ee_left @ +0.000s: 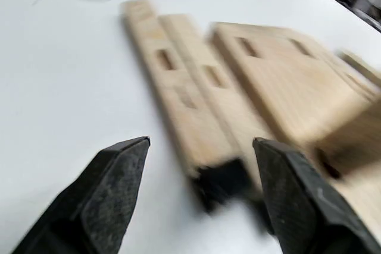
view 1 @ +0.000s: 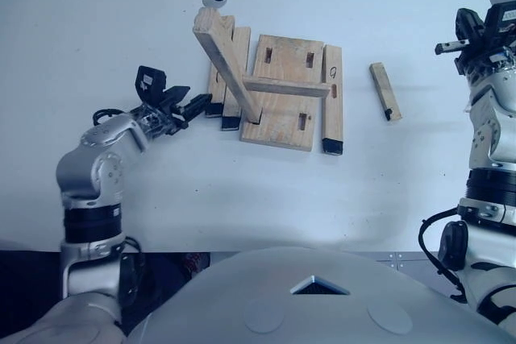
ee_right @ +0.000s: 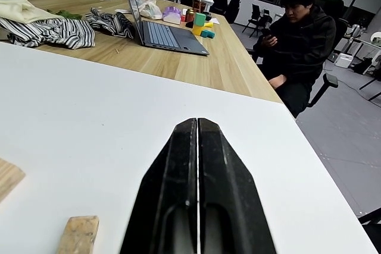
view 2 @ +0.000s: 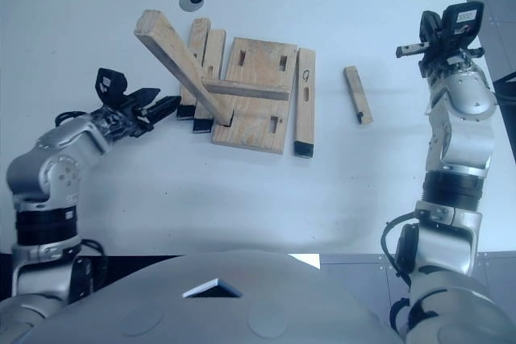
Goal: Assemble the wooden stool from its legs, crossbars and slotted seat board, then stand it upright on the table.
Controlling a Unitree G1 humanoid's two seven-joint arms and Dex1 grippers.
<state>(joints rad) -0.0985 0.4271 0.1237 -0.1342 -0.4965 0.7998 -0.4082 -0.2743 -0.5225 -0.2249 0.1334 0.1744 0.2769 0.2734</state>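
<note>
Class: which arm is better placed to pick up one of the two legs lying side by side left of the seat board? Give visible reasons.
Left. The left pincer, open, sits right at those legs' black-capped ends; the right pincer is shut, far beyond the seat board.

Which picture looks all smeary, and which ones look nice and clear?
Left wrist view: the loose legs and seat board look streaky and soft, though the open left tool looks crisper. Both eye views: the same pieces have clean edges. Right wrist view: the shut right tool and the table look clear.
</note>
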